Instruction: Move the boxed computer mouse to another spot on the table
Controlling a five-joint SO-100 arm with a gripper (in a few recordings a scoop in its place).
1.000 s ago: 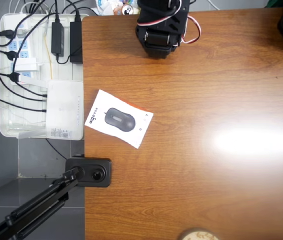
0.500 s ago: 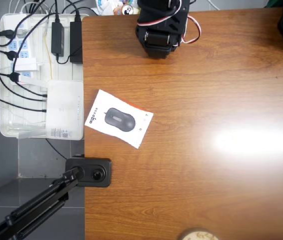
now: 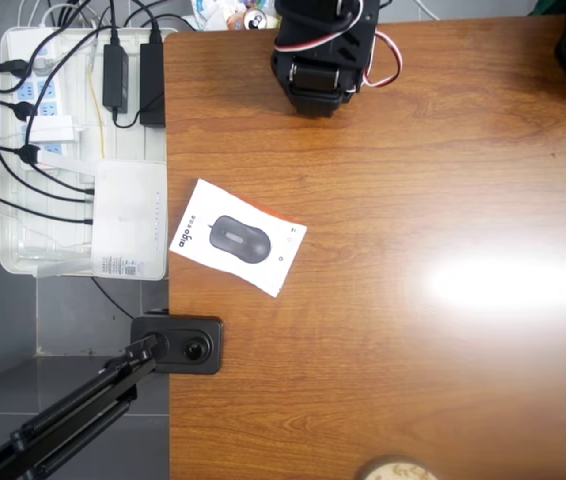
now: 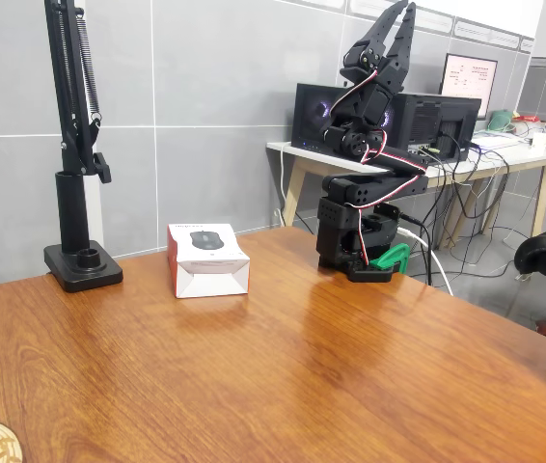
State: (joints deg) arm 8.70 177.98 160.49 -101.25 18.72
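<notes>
My gripper (image 4: 396,17) points up, high above my base, and my jaws look together. The boxed computer mouse (image 3: 238,237) lies flat on the table (image 3: 413,200), near its left edge in the overhead view, well apart from me.

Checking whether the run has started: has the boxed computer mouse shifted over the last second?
No. In the overhead view the boxed computer mouse keeps the same gap and tilt beside the black clamp base at the table edge.
</notes>
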